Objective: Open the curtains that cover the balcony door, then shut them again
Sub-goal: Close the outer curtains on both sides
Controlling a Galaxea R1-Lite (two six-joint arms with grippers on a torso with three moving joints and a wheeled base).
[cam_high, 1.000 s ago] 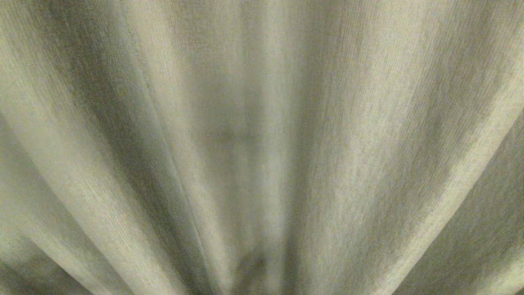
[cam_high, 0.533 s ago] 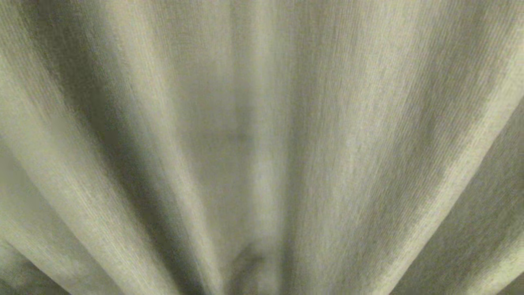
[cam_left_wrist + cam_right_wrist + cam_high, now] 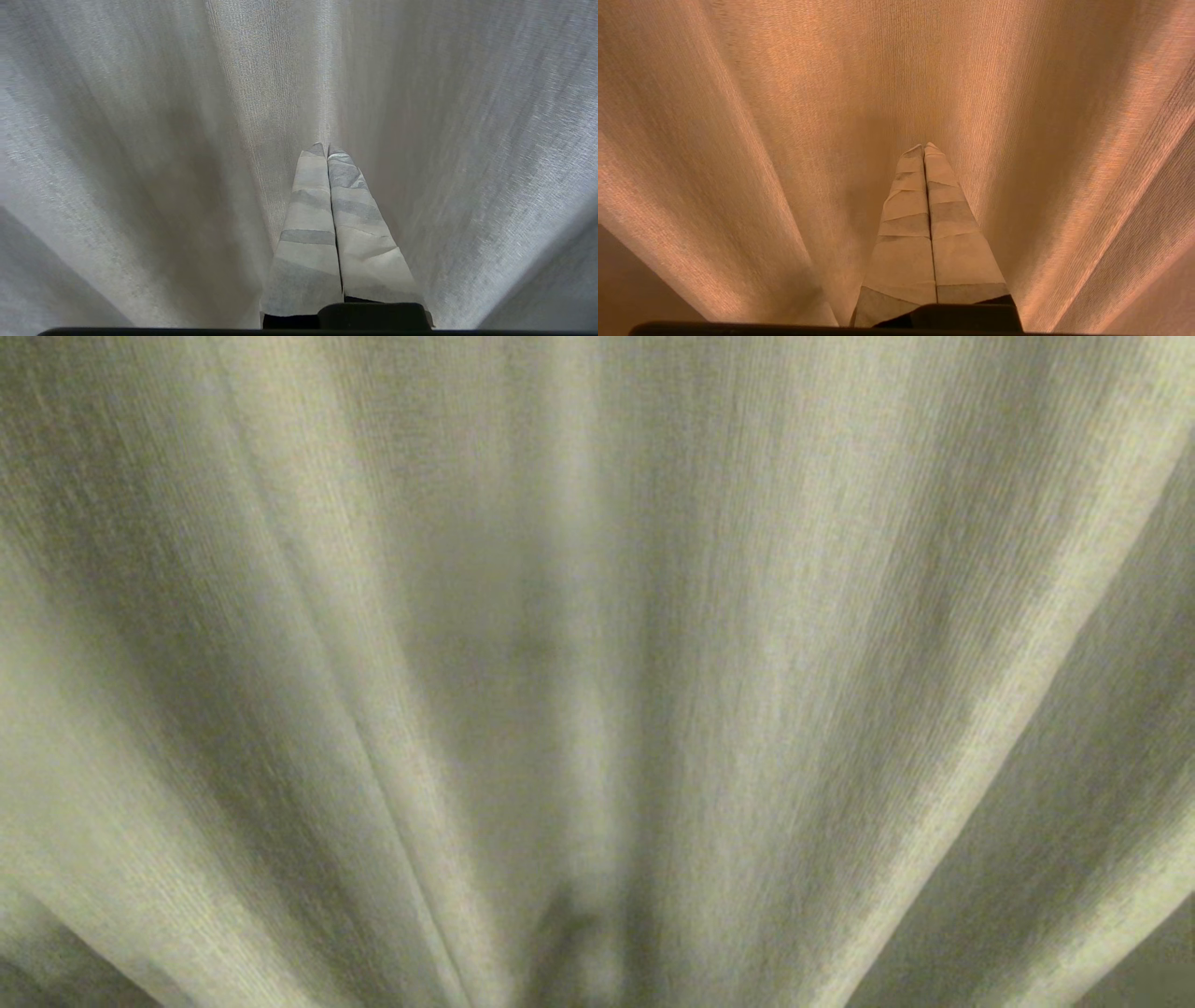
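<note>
Pale beige woven curtains [image 3: 794,644] hang in long pleats very close in front of me and fill the whole head view; neither arm shows there. In the left wrist view my left gripper [image 3: 326,149] is shut, its tape-wrapped fingers pressed together with nothing between them, tips right at a fold of the curtains [image 3: 140,140]. My right gripper [image 3: 923,147] is likewise shut and empty, its tips pointing into the curtains [image 3: 775,121] at close range. Whether either tip touches the fabric I cannot tell. The balcony door is hidden behind the fabric.
A hemmed edge or seam [image 3: 373,775] runs down the fabric left of centre in the head view. Fabric folds close in on all sides of both grippers.
The pleats in the head view have shifted slightly sideways and their shading has changed between frames; it may be the camera or the fabric swaying.
</note>
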